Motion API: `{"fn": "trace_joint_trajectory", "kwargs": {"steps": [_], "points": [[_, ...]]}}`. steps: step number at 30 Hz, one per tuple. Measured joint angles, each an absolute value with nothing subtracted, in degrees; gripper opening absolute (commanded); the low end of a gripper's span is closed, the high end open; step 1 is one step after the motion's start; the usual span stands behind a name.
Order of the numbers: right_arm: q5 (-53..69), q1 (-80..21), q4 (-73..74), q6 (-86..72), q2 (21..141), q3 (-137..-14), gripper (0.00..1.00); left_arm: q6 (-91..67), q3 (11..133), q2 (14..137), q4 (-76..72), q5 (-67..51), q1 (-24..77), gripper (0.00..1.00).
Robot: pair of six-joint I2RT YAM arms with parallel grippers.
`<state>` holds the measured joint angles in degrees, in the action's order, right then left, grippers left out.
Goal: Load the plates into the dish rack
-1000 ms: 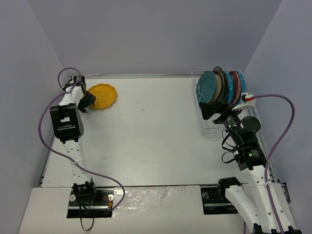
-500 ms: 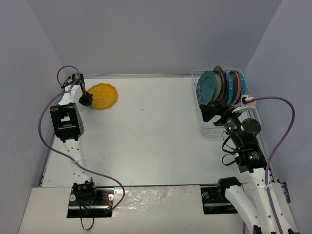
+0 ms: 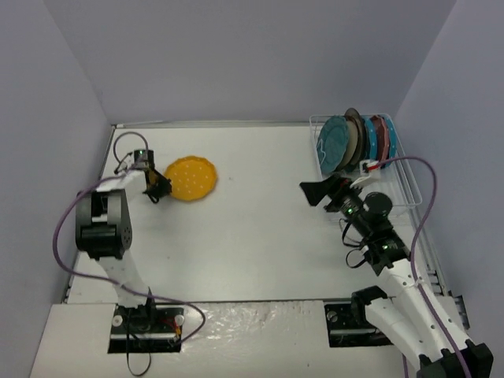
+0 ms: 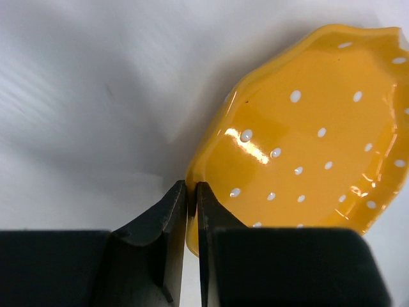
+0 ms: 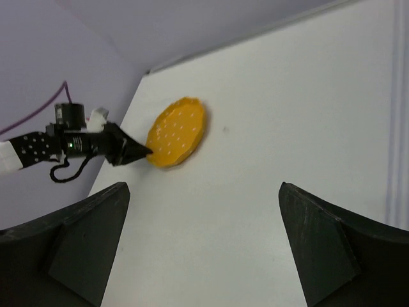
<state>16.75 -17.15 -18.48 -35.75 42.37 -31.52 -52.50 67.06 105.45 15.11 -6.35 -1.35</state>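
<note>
A yellow scalloped plate (image 3: 193, 178) with white dots lies at the far left of the table. My left gripper (image 3: 163, 189) is shut on its left rim. In the left wrist view the two fingers (image 4: 192, 187) pinch the edge of the yellow plate (image 4: 307, 141), which is tilted over its shadow. The white wire dish rack (image 3: 403, 161) stands at the far right with several plates upright in it, a teal one (image 3: 334, 142) in front. My right gripper (image 3: 313, 191) is open, left of the rack, holding nothing. From the right wrist its jaws (image 5: 203, 187) face the yellow plate (image 5: 177, 132).
White table with purple walls on three sides. The left arm's purple cable (image 3: 67, 220) loops along the left edge. The right arm's cable (image 3: 421, 205) arcs over the near end of the rack. Bare tabletop (image 3: 260, 213) lies between the two grippers.
My left gripper has shut on the yellow plate's rim and drawn it right and nearer. My right arm has pulled away from the rack, leftward over the table, jaws still open.
</note>
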Motion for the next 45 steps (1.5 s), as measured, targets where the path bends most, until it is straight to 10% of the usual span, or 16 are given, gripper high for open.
{"fn": "trace_joint_trajectory", "kwargs": {"steps": [14,45], "points": [[5.4,-42.3,-44.8,-48.4,68.0,-18.4,1.0,-62.1,36.8,81.7,4.2,-15.2,11.3,0.0],[9.0,-43.9,-81.5,-66.7,105.6,-22.6,0.96,-73.4,30.3,71.5,0.4,-17.8,15.9,0.0]]}}
